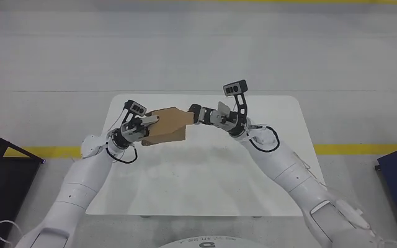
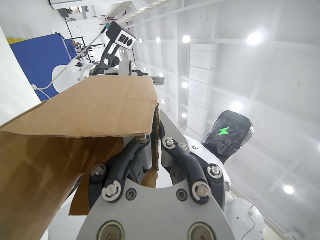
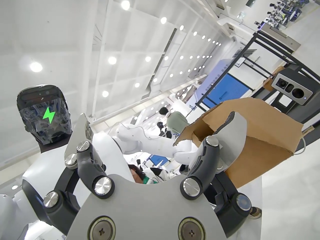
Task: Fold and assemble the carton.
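The left tool (image 2: 155, 136), we see, pinches a carton (image 2: 95, 106) flap, right tool (image 3: 158, 123) spread at the far end, long axis between.

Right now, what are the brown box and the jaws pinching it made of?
The carton looks like corrugated cardboard: matte brown, with creases and a ragged, layered cut edge. The left arm's jaws, shut on a flap, look like bare brushed metal plates, dull silver with screws, on black links that could be plastic or coated metal.
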